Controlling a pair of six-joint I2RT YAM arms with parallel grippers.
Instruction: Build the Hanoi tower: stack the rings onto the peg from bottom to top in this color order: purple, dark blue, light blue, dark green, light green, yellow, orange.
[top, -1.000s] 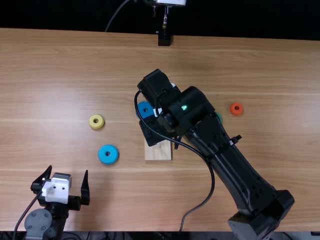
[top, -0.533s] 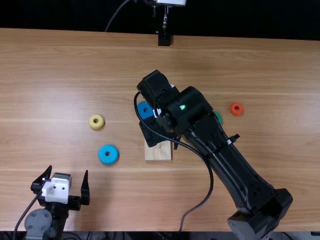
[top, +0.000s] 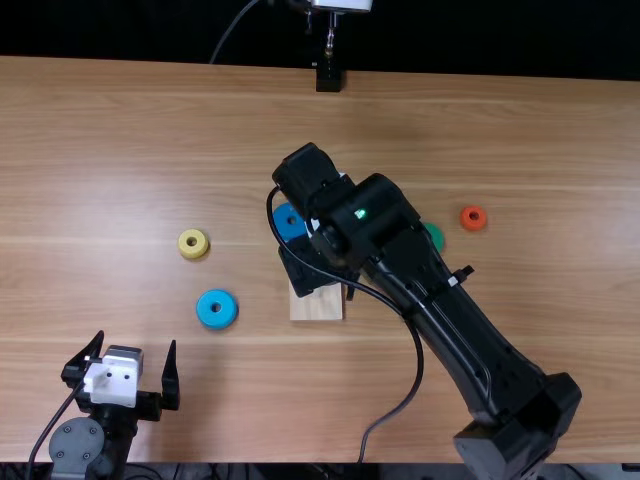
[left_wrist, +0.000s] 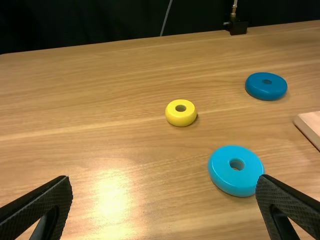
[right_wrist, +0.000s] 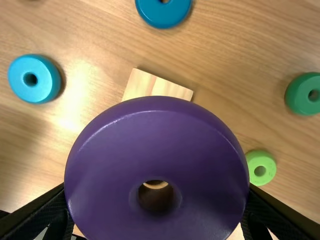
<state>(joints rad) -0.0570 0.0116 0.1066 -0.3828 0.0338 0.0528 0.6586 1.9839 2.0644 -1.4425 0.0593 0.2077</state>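
**Right arm nudges down with the purple ring**

The right arm (top: 430, 290) has lowered slightly since the earlier frames, baring more of the dark green ring (top: 437, 236). The left arm and the loose rings at left have not moved.

The step in hand looks like seating the bottom ring. To do it well, line the hole up with the peg, keep the ring level, lower gently, and let go only once it lies flat on the base (top: 316, 303), near the middle of the frame.

The right gripper (right_wrist: 158, 192) has the purple ring (right_wrist: 115, 150) clenched across its width, a finger on either side. A pale curved edge through the hole may be the peg; how high the ring sits I cannot tell. The left gripper (top: 136, 340), lower left, is spread and empty.

The dark blue ring (top: 295, 231) lies just above centre, the light blue ring (top: 204, 311) left of the base, the dark green right of centre, with the light green ring (right_wrist: 260, 159) near it. The yellow ring (top: 200, 249) sits centre left, the small orange ring (top: 466, 216) centre right.
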